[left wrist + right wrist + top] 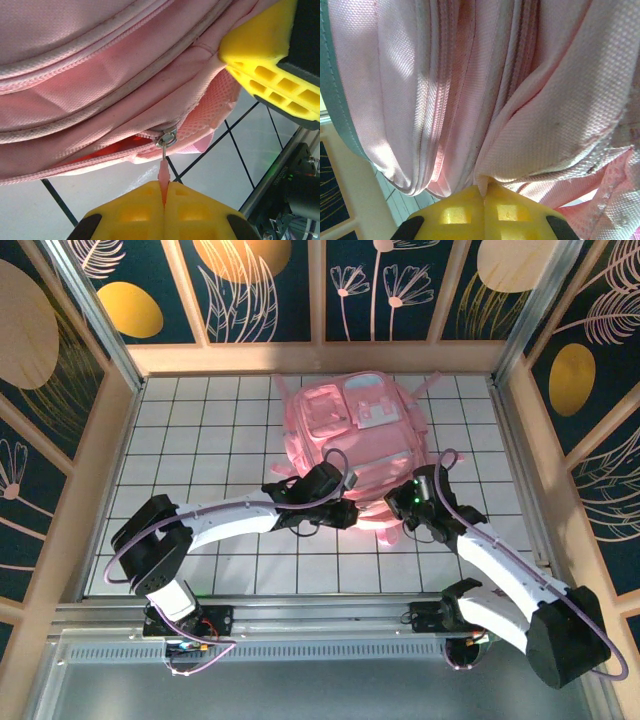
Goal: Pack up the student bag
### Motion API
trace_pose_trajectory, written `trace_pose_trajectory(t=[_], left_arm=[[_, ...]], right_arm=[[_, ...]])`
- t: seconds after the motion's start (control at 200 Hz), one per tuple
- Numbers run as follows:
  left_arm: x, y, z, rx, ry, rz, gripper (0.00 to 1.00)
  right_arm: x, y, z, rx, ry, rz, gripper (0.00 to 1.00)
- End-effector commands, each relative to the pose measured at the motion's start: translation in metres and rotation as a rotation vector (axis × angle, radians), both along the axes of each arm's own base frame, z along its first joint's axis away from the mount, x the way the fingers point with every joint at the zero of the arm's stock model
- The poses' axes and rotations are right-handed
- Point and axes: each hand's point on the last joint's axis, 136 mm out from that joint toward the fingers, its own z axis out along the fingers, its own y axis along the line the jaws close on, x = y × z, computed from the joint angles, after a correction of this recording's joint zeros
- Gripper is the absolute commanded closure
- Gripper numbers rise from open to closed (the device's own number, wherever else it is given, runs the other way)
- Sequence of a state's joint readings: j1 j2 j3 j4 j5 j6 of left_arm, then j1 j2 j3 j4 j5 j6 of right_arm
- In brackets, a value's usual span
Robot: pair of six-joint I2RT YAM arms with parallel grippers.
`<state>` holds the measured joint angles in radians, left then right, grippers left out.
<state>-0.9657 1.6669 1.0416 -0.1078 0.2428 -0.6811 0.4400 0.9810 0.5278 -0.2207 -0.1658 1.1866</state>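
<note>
The student bag (355,440) lies on the tiled counter (200,430) just beyond both sets of fingers: the left fingers (135,212) are pressed together on its zip pull (163,175), and the right fingers (512,212) are clamped on a fold of its fabric just beside. The step in hand looks like working the zip, so the next move calls for drawing the pull along its track against taut cloth. Slack folds just ahead of the left fingers could snag the slider.

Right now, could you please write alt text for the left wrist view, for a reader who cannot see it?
The left gripper is shut on the pink zipper pull hanging from a metal slider on the student bag. The right gripper pinches the bag's fabric at upper right; white tiled table below.
</note>
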Motion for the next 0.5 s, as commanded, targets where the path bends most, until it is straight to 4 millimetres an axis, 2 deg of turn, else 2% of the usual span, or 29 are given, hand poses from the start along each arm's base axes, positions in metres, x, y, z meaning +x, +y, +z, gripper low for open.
trace_pose_trajectory(t=[0.0, 0.38, 0.495], left_arm=[[-0.003, 0.012, -0.008, 0.06, -0.001, 0.004, 1.0], [0.004, 0.035, -0.016, 0.106, -0.019, 0.075, 1.0], [0.007, 0.039, -0.016, 0.116, -0.009, 0.093, 1.0]], right_arm=[[0.011, -0.028, 0.005, -0.075, -0.051, -0.096, 1.0], [0.01, -0.028, 0.002, -0.06, -0.044, -0.108, 1.0], [0.008, -0.02, -0.002, -0.049, -0.034, -0.097, 1.0]])
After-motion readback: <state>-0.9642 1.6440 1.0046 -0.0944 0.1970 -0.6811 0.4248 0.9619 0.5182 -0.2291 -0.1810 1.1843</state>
